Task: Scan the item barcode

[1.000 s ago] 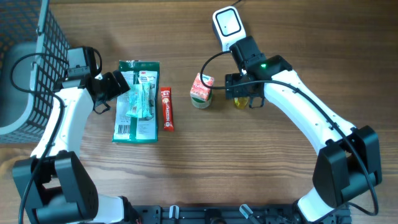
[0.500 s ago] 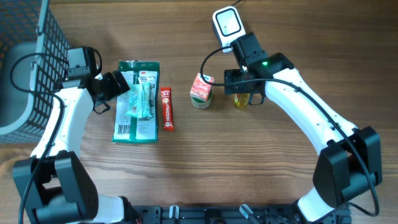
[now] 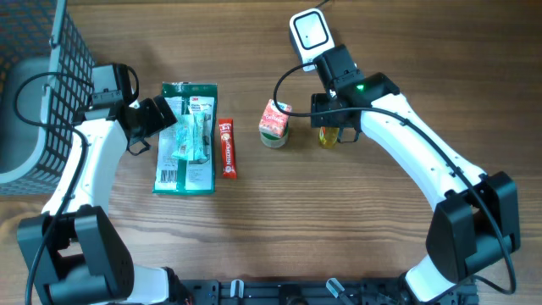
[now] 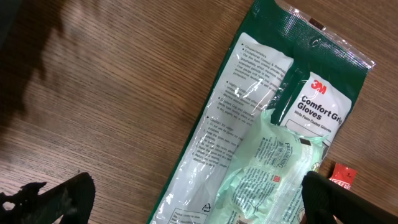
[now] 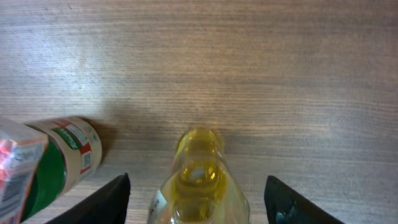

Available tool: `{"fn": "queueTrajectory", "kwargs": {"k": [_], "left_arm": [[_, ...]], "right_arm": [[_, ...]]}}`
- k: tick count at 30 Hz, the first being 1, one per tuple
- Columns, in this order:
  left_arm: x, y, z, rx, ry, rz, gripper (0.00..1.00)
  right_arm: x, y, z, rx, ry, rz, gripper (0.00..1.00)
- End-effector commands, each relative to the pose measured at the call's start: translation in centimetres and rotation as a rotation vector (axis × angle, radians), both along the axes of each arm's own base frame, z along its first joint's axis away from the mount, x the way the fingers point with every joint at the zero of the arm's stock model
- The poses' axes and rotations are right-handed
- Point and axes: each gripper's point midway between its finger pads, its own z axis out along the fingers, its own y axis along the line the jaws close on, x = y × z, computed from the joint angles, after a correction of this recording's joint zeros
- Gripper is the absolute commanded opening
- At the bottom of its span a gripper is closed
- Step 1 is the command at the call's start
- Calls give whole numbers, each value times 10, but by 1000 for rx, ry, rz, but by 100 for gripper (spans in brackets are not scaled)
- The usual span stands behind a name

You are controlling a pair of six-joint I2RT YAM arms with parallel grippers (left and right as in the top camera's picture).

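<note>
"Looking for the yellow bottle (image 5: 199, 177) to scan?"

"Found upright on the surface (image 5: 298, 56), dead between the fingers (image 5: 112, 202) of the right tool (image 5: 198, 200). Flanked on both sides, not clamped, with bare wood visible in each gap: released, holding nothing."

"Anything close by to mind?"

"Just beside it, a small green-and-red container (image 3: 274, 121); up beyond, near, the white scanner (image 3: 309, 32). Well apart to the left, a gloves packet (image 3: 188, 135) with a red stick pack (image 3: 227, 146) alongside, lying beneath the left tool (image 4: 199, 202), spread wide and empty. Farther still, a wire basket (image 3: 38, 76)."

"How to take it well, then?"

"Probably by pinching the body squarely, below the narrow neck, with even contact from both fingers to avoid tipping it toward the container. Lift straight up before swinging. Then turn the label toward the scanner's face; no telling the barcode's place from either view, so expect to rotate. Keep the grip firm but gentle: likely smooth and slippery, and heavy with liquid."

"Any risk on the way?"

"Possibly snagging the black cable (image 3: 278, 85) looping by the scanner; swing wide of it and hold steady once facing."
</note>
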Motion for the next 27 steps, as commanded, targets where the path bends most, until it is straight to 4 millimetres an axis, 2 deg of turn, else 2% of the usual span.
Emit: {"fn": "queueTrajectory", "kwargs": {"k": [1, 8, 14, 16, 19, 21, 27], "left_arm": [[4, 1, 11, -4, -34, 5, 100], [4, 1, 11, -4, -34, 5, 100], [4, 1, 11, -4, -34, 5, 100], [4, 1, 11, -4, -34, 5, 100], [4, 1, 11, -4, -34, 5, 100], [4, 1, 11, -4, -34, 5, 100], [4, 1, 11, -4, -34, 5, 100]], "right_arm": [[-3, -2, -11, -1, 29, -14, 65], [-6, -3, -13, -4, 41, -22, 65], [-10, -5, -26, -3, 50, -34, 65], [-9, -5, -26, 1, 43, -37, 64], [-7, -3, -25, 7, 34, -38, 57], [-6, -3, -24, 9, 30, -39, 55], [-1, -1, -18, 60, 19, -41, 57]]}}
